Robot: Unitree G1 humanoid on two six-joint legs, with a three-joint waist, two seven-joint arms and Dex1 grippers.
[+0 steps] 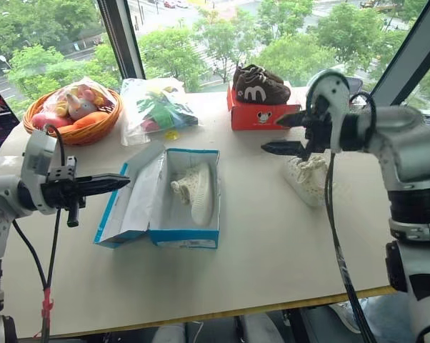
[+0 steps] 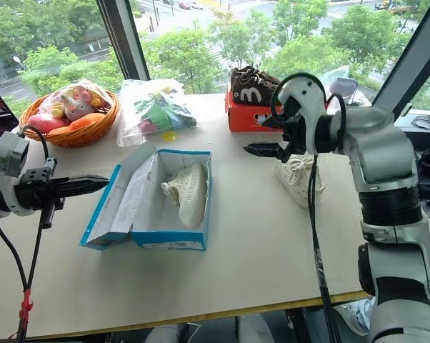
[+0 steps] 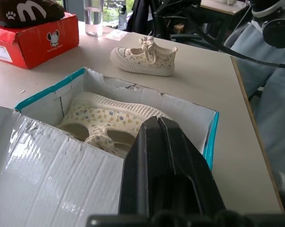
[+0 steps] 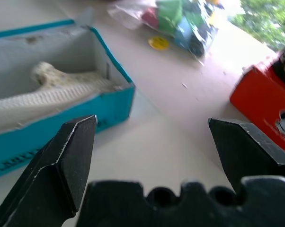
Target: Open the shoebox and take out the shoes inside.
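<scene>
The blue shoebox (image 1: pixel 183 236) stands open in the middle of the table, its white-lined lid (image 1: pixel 133 204) folded out to the left. One cream-white shoe (image 1: pixel 196 191) lies on its side inside it. The other shoe (image 1: pixel 308 179) sits on the table to the right of the box, partly behind my right arm. My left gripper (image 1: pixel 122 182) is shut and empty, held level just left of the lid and pointing toward the box. My right gripper (image 1: pixel 271 134) is open and empty, raised above the table between the box and the outer shoe.
A red-orange box (image 1: pixel 261 114) with dark brown shoes (image 1: pixel 259 84) on top stands at the back. A clear bag of coloured things (image 1: pixel 158 108) and a wicker basket of toys (image 1: pixel 73 114) are at the back left. A glass of water (image 3: pixel 93 19) stands near the red box.
</scene>
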